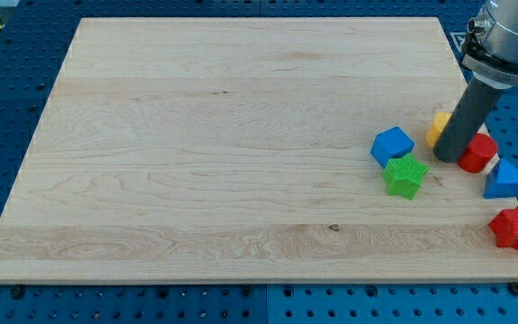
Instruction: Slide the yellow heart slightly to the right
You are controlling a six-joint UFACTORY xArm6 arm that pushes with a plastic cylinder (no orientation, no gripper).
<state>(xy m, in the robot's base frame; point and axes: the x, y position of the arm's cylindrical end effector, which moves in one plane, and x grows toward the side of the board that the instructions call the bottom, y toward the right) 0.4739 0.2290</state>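
Note:
The yellow block [438, 127] sits near the board's right edge, mostly hidden behind my rod, so its heart shape cannot be made out. My tip [446, 158] rests on the board just below and to the right of it, touching or nearly touching. A red block [479, 152] lies directly right of the tip. A blue block [392, 145] and a green star [406, 175] lie to the tip's left.
A blue triangle [507, 180] and a red star [517, 227] sit at the board's right edge, below the red block. The wooden board [223, 153] lies on a blue perforated table.

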